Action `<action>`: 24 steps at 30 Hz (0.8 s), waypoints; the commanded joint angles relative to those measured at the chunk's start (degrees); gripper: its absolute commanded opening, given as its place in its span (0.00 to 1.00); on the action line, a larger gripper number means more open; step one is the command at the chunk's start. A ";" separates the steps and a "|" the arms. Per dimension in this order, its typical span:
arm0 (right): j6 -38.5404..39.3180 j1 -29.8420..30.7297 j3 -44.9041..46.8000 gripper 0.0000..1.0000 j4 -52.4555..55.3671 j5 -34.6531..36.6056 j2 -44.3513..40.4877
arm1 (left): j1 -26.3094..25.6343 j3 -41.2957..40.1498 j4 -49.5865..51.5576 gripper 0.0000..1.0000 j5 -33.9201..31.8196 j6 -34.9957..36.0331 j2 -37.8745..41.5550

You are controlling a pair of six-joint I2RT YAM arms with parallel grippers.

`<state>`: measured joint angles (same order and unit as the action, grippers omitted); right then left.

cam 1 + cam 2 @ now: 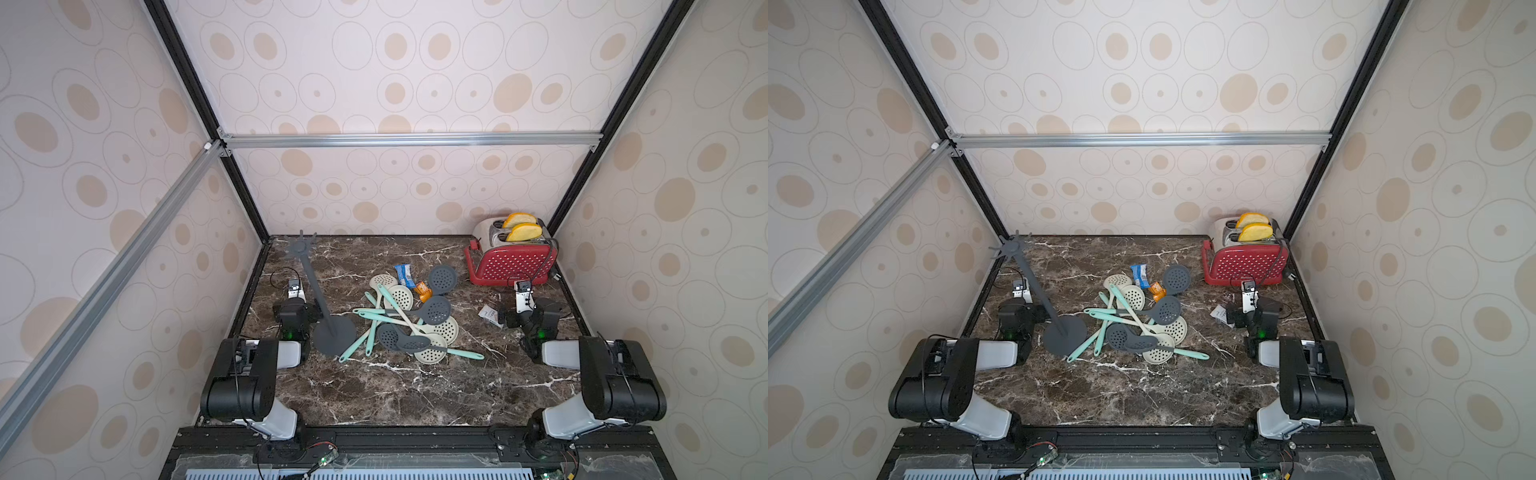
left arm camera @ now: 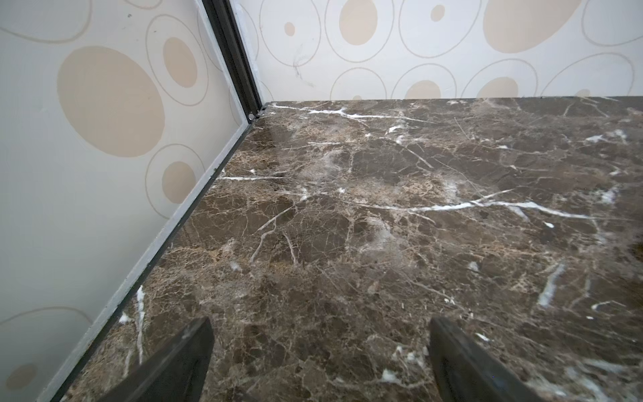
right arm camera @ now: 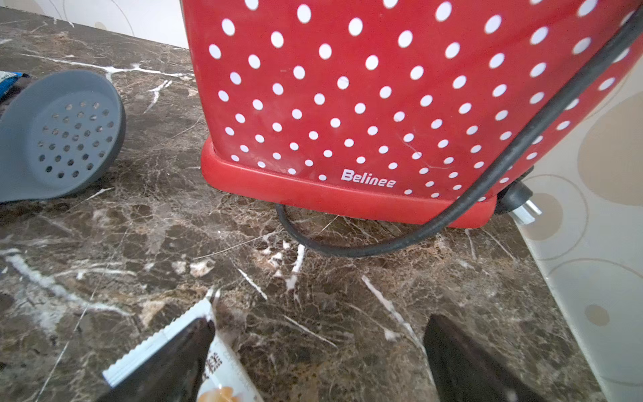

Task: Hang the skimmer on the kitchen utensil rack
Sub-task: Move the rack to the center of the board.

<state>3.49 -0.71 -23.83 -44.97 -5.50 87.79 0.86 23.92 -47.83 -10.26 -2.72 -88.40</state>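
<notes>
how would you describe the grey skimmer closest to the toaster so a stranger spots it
Start at the red polka-dot toaster in the far right corner of the marble table. Just left of it, at the far edge of the utensil pile, lies a dark grey skimmer beside an orange packet. It is the grey perforated head farthest back, nearest the toaster.

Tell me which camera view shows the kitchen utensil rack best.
Both top views: the kitchen utensil rack stands whole there, base, pole and hooked crown. The wrist views miss it: left wrist shows marble countertop, right wrist the red toaster.
</notes>
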 commanded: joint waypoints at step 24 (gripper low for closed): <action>-0.07 -0.43 -0.42 1.00 0.37 -0.66 0.11 | 0.31 0.43 -0.13 0.99 3.27 1.14 0.14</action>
<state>3.49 -0.73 -23.83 -44.93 -5.72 87.79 0.91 23.92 -47.86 -7.53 -2.48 -88.40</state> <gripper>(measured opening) 0.996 0.991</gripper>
